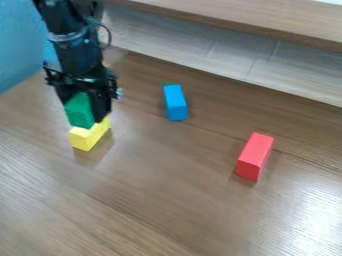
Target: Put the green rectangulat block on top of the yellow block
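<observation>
Gripper [85, 113] at left, jaws clamped on green blk [79, 111], posn. at top of yellow blk [87, 137]; contact unconf. Blue blk [175, 103] far side, approx. ctr.; red blk [254, 156] at right, both on tabletop [160, 200].

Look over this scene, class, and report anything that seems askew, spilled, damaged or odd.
Nothing stands out: no spill or damage shows. The gripper holds the green block over the yellow block; whether it sits squarely is unclear. The blue block and red block lie intact on the table.
</observation>
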Available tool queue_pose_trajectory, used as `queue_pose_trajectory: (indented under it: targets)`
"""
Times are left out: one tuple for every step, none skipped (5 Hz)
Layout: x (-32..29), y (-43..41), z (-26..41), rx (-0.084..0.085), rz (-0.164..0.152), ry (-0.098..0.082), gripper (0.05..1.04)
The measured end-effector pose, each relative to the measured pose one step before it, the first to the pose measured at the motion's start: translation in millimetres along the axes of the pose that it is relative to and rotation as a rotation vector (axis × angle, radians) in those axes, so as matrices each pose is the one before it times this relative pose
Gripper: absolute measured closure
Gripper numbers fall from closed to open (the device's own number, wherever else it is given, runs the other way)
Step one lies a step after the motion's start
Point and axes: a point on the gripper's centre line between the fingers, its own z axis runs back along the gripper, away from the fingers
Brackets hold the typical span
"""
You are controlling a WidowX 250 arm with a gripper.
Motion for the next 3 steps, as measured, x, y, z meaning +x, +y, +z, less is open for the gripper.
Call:
queue_pose_trajectory:
  targets:
    - [2.87,13.55,3.67,0.0043,0.0220,-0.0172,0.485]
    - [2.02,8.23,-11.15,0.0011,0.0161,0.0179,0.485]
    - [3.33,3.66,-9.68,0.0066,0.0091,0.0156,0.485]
